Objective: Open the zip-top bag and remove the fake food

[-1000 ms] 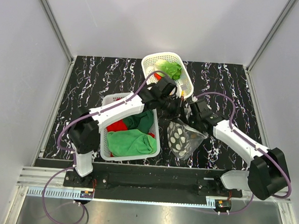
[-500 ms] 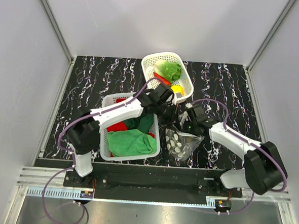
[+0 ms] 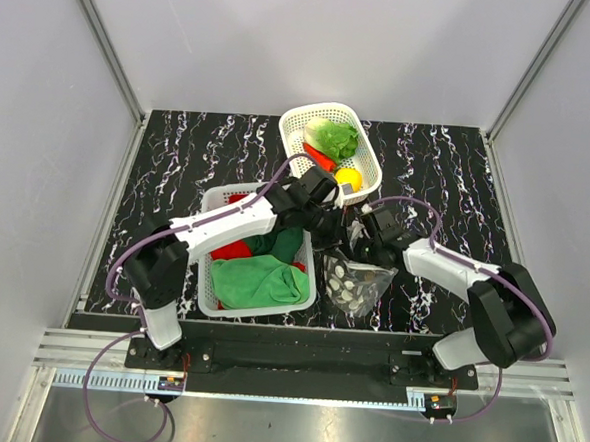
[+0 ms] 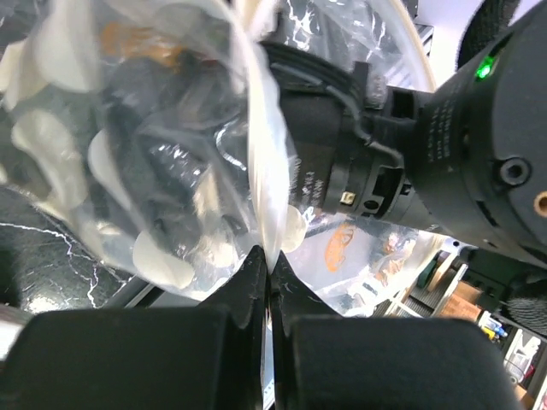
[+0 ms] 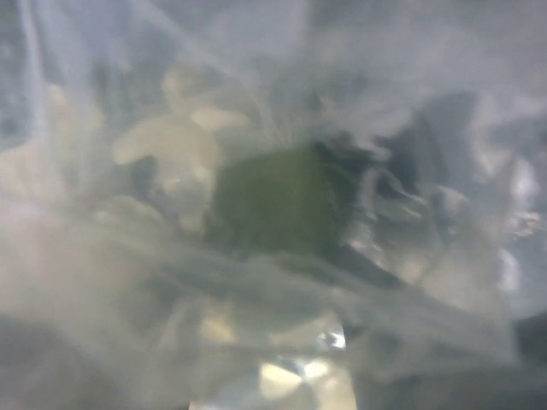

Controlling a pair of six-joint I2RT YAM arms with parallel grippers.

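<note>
Zip-top bag is pinched by left end effector; nearby lettering is unreadable.

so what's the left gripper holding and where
The left gripper holds the zip-top bag, pinching a fold of plastic near its upper edge.

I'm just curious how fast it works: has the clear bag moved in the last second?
Yes: the zip-top bag has shifted slightly left, toward the basket of cloths.

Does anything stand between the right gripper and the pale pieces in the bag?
Yes: clear film of the bag spreads across the right wrist view, in front of the pale pieces. Whether the right gripper is inside its mouth is unclear.
</note>
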